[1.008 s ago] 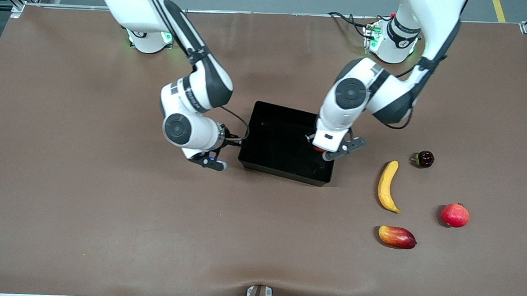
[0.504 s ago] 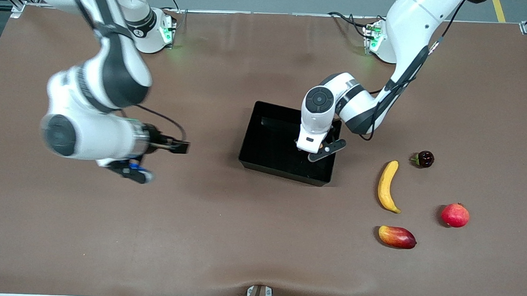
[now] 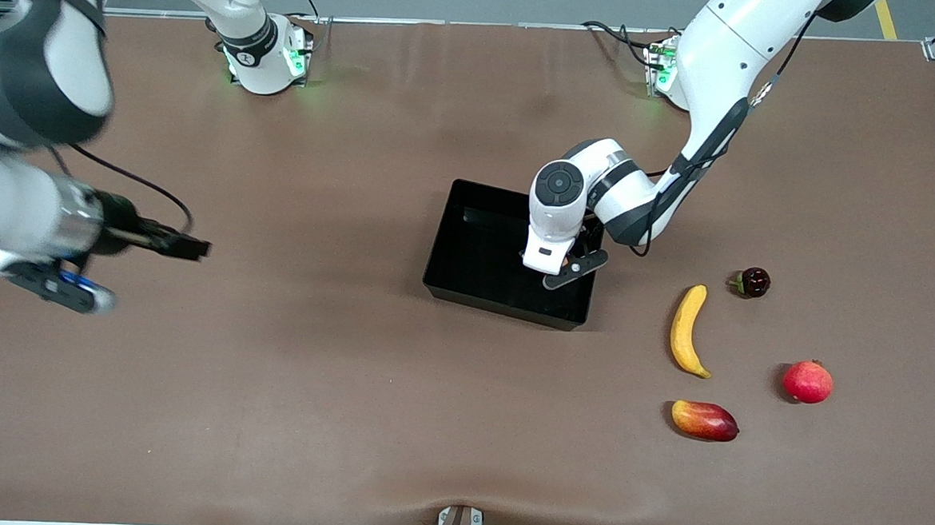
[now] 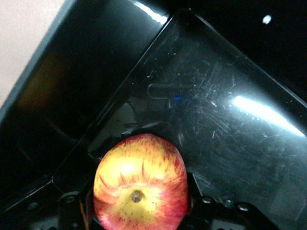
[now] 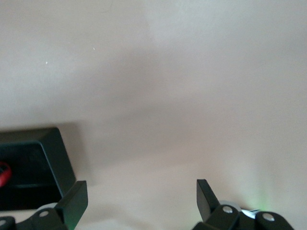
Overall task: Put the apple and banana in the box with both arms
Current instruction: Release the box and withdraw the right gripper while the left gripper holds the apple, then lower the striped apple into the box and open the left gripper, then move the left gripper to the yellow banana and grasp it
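Note:
My left gripper point(image 3: 561, 269) is down inside the black box point(image 3: 466, 294), at the end toward the left arm. It is letting go of the apple point(image 4: 140, 184), red with yellow streaks, just over the box floor point(image 4: 225, 124) near a corner. My left gripper's fingers are mostly hidden beside the apple in the left wrist view. The banana point(image 3: 686, 330) lies on the table beside the box, toward the left arm's end. My right gripper point(image 3: 58, 287) is open and empty, up over the table at the right arm's end; its fingers point(image 5: 72, 201) stand wide apart.
A red pomegranate point(image 3: 808, 382), a red-yellow mango point(image 3: 704, 420) and a small dark fruit point(image 3: 753, 282) lie around the banana. The box's corner point(image 5: 48, 158) shows in the right wrist view. The table is a brown mat.
My right arm has swung away from the box toward its own end of the table. My left gripper has moved with the apple down into the box.

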